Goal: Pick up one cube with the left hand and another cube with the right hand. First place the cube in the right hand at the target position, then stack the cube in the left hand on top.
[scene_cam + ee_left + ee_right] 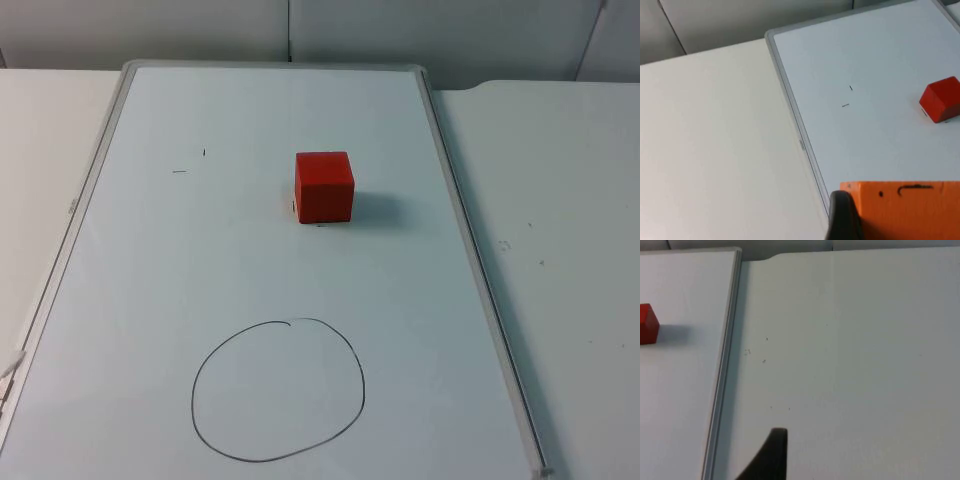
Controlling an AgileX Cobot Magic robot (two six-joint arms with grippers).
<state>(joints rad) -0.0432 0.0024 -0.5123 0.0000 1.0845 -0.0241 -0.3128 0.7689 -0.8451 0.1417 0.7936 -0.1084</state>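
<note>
Nearest, the left gripper [860,220] pinches an orange cube [905,207] above the whiteboard [880,60]; right gripper [771,455] hovers over bare table [850,340], fingers open.

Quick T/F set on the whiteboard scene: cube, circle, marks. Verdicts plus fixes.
1. One red cube sits on the white whiteboard. True.
2. The red cube lies inside the hand-drawn black circle. False: it sits outside, beyond the circle's far side.
3. A blue cube is stacked on it. False: nothing is on top.
4. Two short black pen marks lie on the board towards the left arm's side of the cube. True.
</note>
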